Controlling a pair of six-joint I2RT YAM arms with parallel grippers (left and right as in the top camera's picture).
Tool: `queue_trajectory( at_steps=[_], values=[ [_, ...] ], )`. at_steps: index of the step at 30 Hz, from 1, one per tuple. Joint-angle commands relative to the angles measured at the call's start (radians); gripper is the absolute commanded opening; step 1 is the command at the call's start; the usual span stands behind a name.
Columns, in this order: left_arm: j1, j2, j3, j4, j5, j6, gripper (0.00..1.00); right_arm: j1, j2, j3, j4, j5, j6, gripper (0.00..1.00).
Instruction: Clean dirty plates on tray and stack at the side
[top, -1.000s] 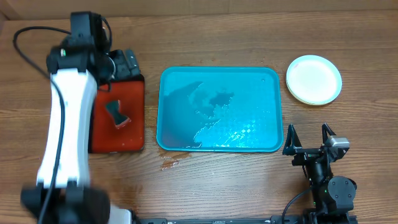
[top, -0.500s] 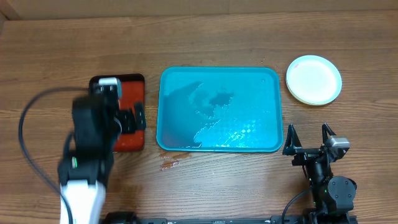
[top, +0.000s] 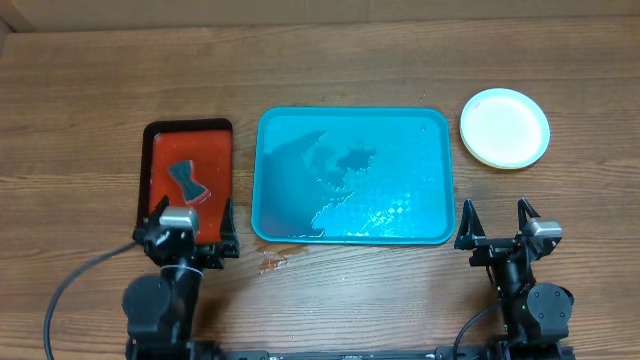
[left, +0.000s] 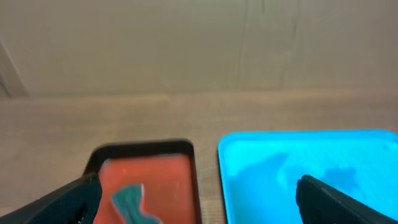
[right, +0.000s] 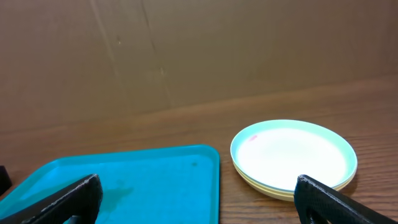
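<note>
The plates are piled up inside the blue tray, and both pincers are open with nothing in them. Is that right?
Not quite. The plates are piled up on the table beside the blue tray, to its right, not inside it, as the overhead view shows. The left pincer and the right pincer are indeed open with nothing in them.

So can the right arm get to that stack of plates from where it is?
Probably yes. The plates sit just ahead of the open right gripper, and nothing stands between them. The tray lies off to the side, out of the way.
</note>
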Motion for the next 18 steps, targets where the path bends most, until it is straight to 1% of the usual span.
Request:
queue_trajectory(
  at_steps=[1,9,14,18],
  values=[
    [0.005,-0.083,-0.066,0.047,0.001,0.018,1.00,-0.003,-0.011,-0.011,0.005,0.010,-0.003,1.00],
    [0.005,-0.215,-0.209,0.156,-0.009,-0.037,1.00,-0.003,-0.011,-0.011,0.005,0.010,-0.003,1.00],
    [0.005,-0.216,-0.278,0.247,-0.008,-0.076,0.99,-0.003,-0.011,-0.011,0.005,0.010,-0.003,1.00],
    [0.005,-0.216,-0.277,0.239,-0.018,-0.083,1.00,-0.003,-0.011,-0.011,0.005,0.010,-0.003,1.00]
  ],
)
